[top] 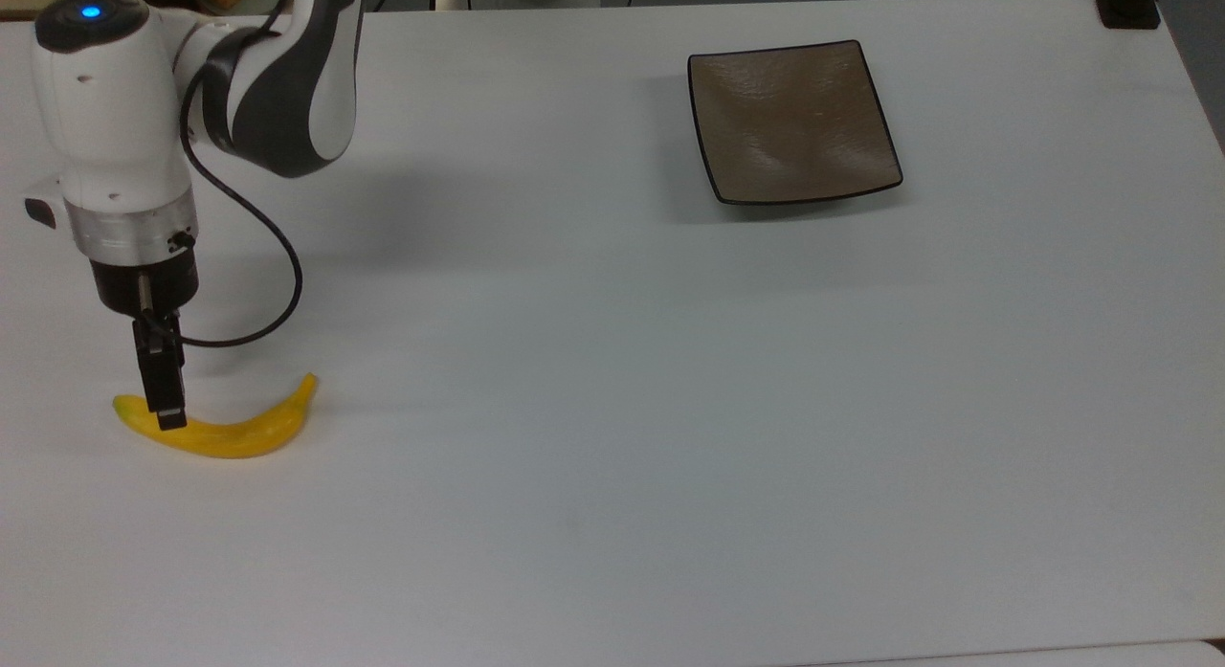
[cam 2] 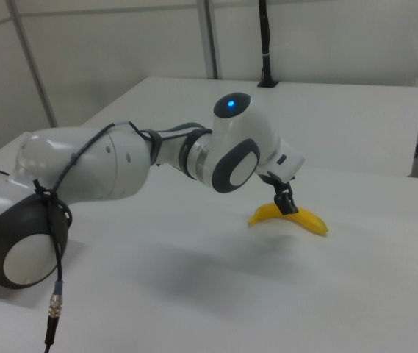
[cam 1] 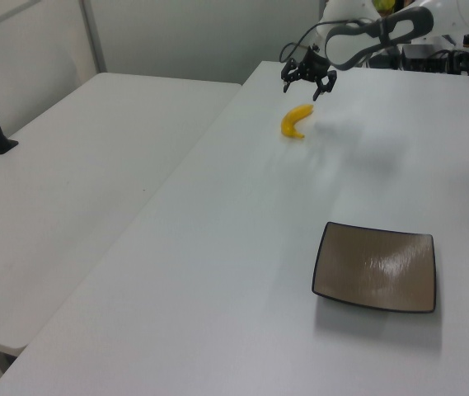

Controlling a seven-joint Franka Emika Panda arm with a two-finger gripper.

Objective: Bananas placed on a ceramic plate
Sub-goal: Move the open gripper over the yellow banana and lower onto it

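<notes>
Looking at the top view first: the banana [top: 215,432] lies flat on the table [top: 612,409] near the top view's left edge, and the plate [top: 792,122] sits bare, well apart, toward the top view's upper right. My gripper [top: 163,399] hangs right over the banana's greenish end, fingers pointing down. From this angle the fingers line up, so I can't tell their gap here.

Left view: the gripper [cam 1: 307,79] has its fingers spread apart, poised just above the banana [cam 1: 296,121] with nothing between them. The plate [cam 1: 376,266] is way down the table toward the camera, nothing on it.

Right view: the fingers [cam 2: 288,203] reach down to the banana [cam 2: 291,218], around its middle as this angle has it. Whether they touch it, I can't say.

So I reckon nothing's really done yet. I'm at the reach step, with no grasp made. Left to do: closing on the banana, lifting, carrying it across the table, and setting it on the plate.
</notes>
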